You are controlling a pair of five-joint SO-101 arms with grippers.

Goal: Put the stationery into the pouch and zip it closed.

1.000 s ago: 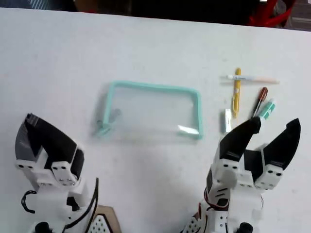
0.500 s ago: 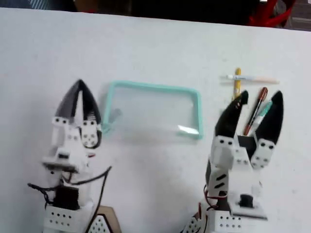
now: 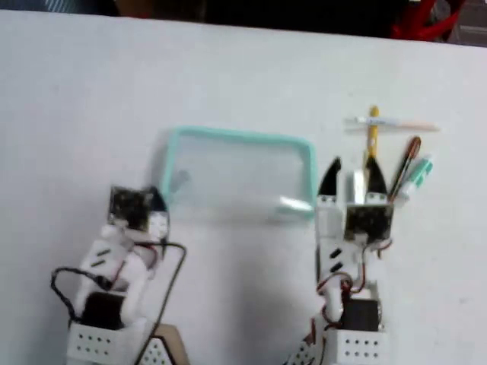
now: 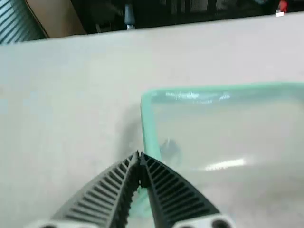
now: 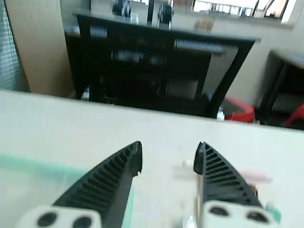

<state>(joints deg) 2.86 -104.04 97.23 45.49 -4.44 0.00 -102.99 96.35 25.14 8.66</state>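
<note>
The pouch (image 3: pixel 240 171) lies flat near the middle of the white table (image 3: pixel 228 76). It is a rectangle with rounded corners, its face a clear, glossy film edged all round by a soft mint-green band. Through the film only the table's surface shows, and the stationery all lies outside it, on the table to its right. There a slim yellow pen (image 3: pixel 372 129) points away from the arms, and a thin white-and-pink pen (image 3: pixel 392 123) lies crosswise over its far end. A red-brown pen (image 3: pixel 405 163) lies slanted beside a short teal piece (image 3: pixel 417 173). A small white block (image 3: pixel 357 186) lies just right of the pouch's right edge. The right gripper (image 3: pixel 352 171) stands over that block with its black, ribbed, pointed fingers spread apart, one tip on each side of it. The left gripper (image 4: pixel 139 159) is at the pouch's near left corner, its ribbed fingers pressed together tip to tip. A sliver of green shows under them in the left wrist view, but whether they pinch it cannot be told.
</note>
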